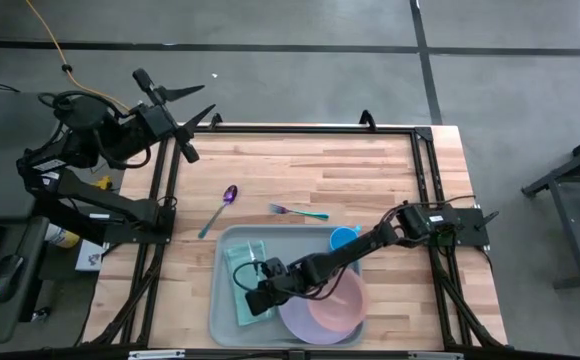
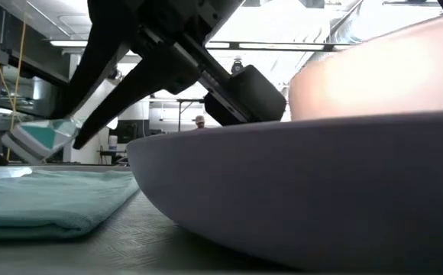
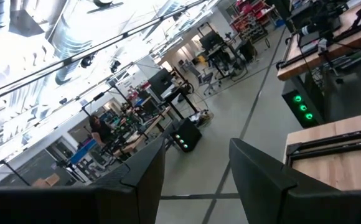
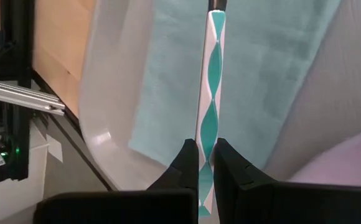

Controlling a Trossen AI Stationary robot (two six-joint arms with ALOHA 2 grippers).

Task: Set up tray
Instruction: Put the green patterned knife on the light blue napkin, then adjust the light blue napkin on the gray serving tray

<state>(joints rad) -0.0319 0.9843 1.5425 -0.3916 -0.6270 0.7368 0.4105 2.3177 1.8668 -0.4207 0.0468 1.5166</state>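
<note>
We clamp the right gripper (image 4: 206,163) on a teal-and-white utensil handle (image 4: 210,93) above the folded cloth (image 1: 244,272) in the tray (image 1: 224,318), presumably for placement, while the left gripper (image 1: 183,108) waits open off-table.

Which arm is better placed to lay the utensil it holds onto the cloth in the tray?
The right. The right gripper is shut on the teal-and-white utensil directly over the teal cloth in the tray. The left gripper is open, raised beyond the table's far-left corner.
</note>
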